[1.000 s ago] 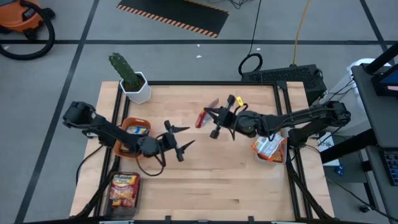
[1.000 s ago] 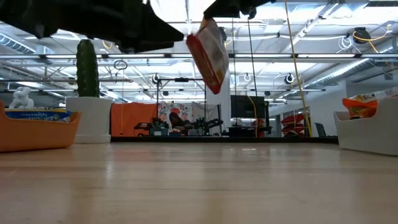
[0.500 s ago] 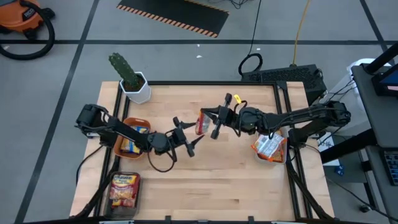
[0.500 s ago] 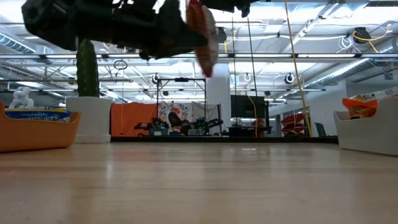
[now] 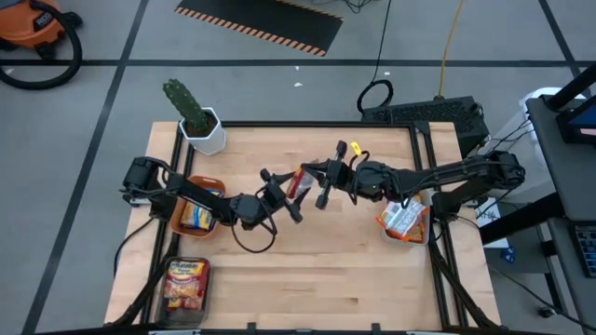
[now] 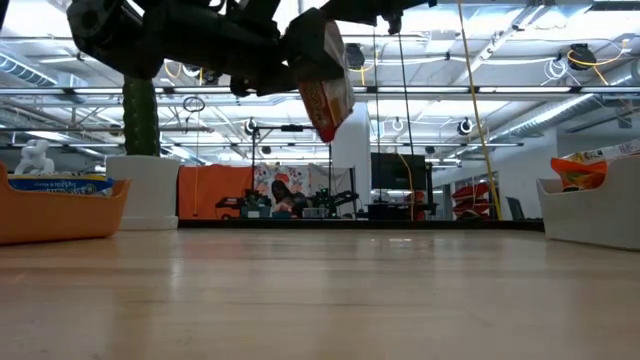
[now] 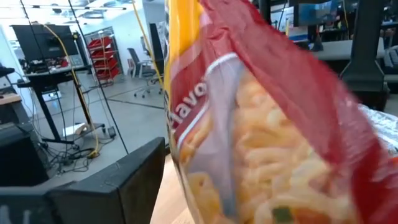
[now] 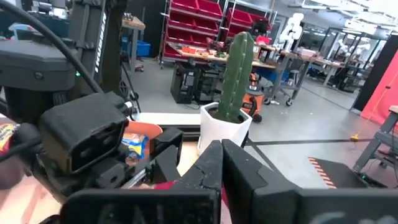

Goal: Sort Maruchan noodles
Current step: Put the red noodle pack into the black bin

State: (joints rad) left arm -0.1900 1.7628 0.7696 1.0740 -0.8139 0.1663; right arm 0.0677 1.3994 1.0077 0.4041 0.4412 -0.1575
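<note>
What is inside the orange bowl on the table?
The orange bowl holds a blue and yellow noodle packet. Anything beneath that packet is covered, and the left arm hides part of the bowl.

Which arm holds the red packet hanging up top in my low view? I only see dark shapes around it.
Observer: The right gripper is shut on the red noodle packet, above the table's middle.
Operator: And the other arm?
Observer: The left gripper is open, and the packet sits so close in front of it that it fills the left wrist view.
Operator: Where do red ones go?
Observer: Probably the grey tray at the table's front left corner, which already holds red packets.
</note>
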